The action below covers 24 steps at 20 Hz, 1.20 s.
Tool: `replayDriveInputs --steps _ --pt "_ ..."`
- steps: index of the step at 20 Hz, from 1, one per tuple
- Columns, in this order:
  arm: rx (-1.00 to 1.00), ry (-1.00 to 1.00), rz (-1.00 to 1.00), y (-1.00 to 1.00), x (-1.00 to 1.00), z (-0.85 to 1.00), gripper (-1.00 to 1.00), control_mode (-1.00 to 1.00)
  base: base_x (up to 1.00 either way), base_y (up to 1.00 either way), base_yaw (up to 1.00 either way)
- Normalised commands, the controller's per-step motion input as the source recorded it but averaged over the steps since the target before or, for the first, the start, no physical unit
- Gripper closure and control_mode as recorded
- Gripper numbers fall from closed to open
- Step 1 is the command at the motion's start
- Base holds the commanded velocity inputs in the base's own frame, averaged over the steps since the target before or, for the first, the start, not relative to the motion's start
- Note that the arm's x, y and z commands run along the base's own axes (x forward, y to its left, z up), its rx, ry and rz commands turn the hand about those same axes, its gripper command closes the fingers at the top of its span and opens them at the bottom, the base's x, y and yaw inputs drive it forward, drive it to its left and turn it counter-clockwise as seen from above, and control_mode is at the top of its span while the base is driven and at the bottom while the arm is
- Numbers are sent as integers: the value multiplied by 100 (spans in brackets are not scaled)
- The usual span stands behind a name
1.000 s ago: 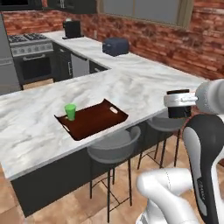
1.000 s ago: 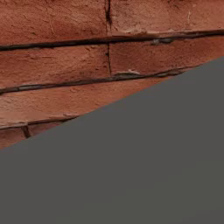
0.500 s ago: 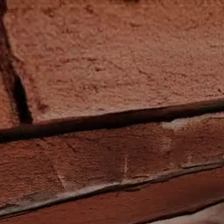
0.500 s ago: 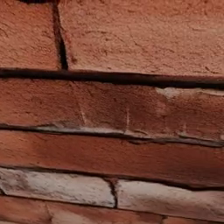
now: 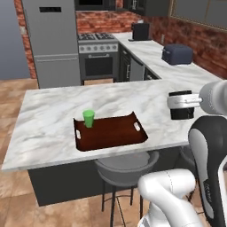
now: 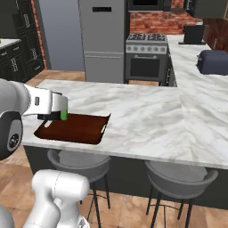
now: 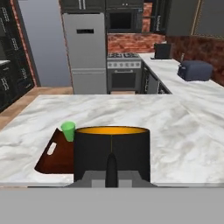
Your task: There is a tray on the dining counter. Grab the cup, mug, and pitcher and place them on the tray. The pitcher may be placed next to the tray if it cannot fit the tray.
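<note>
One black mug (image 7: 111, 153) fills the lower middle of the hand view, its orange-yellow inside showing at the rim, and the gripper (image 7: 111, 168) is clenched on it, the mug's dark handle standing up against the near wall. In the left base view the same mug (image 5: 181, 105) hangs at the right of the frame, gripped at the end of the white arm, over the near right part of the dining counter (image 5: 53, 119) and well apart from the tray (image 5: 111, 135).

The tray lies near the middle of that frame, close to the counter's front edge, its white cut-out handles at the short ends. Inside it, at the far left corner, stands the green cup (image 5: 89, 118), upright. The rest of the tray floor is bare dark wood.

In the right base view the tray (image 6: 78, 128) sits at centre left, and the cup (image 6: 64, 115) shows as a green sliver behind the arm. In the hand view the cup (image 7: 68, 131) stands at the left, in the tray (image 7: 52, 159) beside the mug.
</note>
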Motion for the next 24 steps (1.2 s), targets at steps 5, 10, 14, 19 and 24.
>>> replayDriveInputs --steps 5,10,14,19,24 --pt "0 0 0 0 0 0 100 100 40 -4 3" --pt "0 0 0 0 0 0 100 100 0 0 0" --pt "0 0 2 -1 0 -4 100 -100 0 0 0" --pt "0 -3 40 0 0 -54 100 -100 0 0 0" --pt "1 -6 54 4 12 -57 100 -100 0 0 0"
